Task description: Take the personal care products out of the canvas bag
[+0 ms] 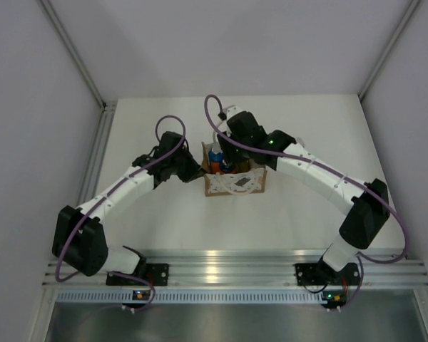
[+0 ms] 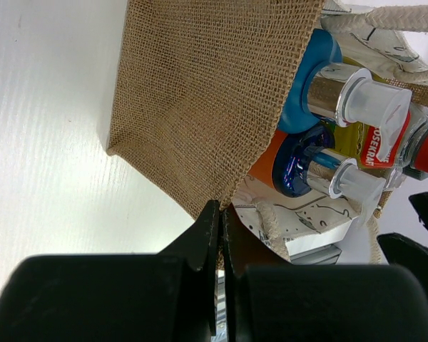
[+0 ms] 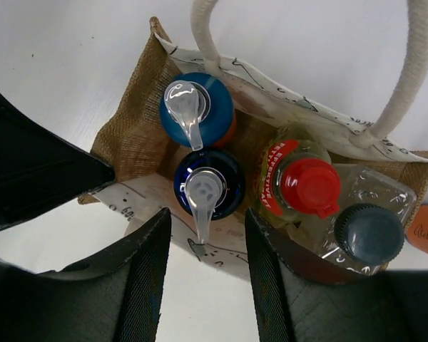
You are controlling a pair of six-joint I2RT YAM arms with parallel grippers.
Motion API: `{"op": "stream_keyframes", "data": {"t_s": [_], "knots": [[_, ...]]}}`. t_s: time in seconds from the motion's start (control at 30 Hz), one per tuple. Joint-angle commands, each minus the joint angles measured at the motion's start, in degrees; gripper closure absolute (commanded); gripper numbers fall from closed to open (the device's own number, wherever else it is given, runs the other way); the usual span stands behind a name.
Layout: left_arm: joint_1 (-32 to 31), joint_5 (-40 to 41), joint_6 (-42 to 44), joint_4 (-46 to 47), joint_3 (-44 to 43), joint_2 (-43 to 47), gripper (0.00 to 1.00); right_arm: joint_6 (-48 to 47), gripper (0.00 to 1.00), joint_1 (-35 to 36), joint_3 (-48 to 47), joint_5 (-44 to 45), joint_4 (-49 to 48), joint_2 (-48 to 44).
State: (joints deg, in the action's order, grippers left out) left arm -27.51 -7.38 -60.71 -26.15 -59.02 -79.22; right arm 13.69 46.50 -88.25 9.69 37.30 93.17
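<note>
Over the bottles, my right gripper is hovering agape while my left gripper is pinching the canvas bag to steady it.

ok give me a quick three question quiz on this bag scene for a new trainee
1. True or false: the left gripper has its jaws open, clear of the canvas bag.
2. What colour is the cap on the slim yellow bottle? A red, B green, C white.
3. In the right wrist view, how many bottle tops show inside the bag?

Key:
1. False: the jaws are shut on the bag's edge.
2. A.
3. Four: the light blue pump bottle, the dark blue pump bottle, the yellow one and the clear bottle.
</note>
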Motion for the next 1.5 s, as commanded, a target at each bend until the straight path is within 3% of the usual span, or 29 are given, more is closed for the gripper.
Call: {"op": "stream_keyframes", "data": {"t_s": [0.0, 0.53, 0.73, 1.47], "knots": [[-0.27, 1.93, 1.12, 0.4, -1.0, 1.44, 1.0, -0.51, 0.56, 1.22, -5.17, 1.03, 2.43, 1.58], [-0.27, 1.84, 1.38, 0.4, -1.35, 1.0, 1.0, -1.3, 0.63, 1.31, -8.17, 1.82, 4.45, 7.73], [-0.18, 1.75, 1.56, 0.4, -1.36, 0.91, 1.0, -1.21, 0.71, 1.49, -7.38, 2.08, 4.62, 8.43], [-0.27, 1.84, 1.56, 0.4, -1.44, 0.82, 1.0, -0.51, 0.72, 2.36, -5.27, 2.17, 4.54, 9.14]]}}
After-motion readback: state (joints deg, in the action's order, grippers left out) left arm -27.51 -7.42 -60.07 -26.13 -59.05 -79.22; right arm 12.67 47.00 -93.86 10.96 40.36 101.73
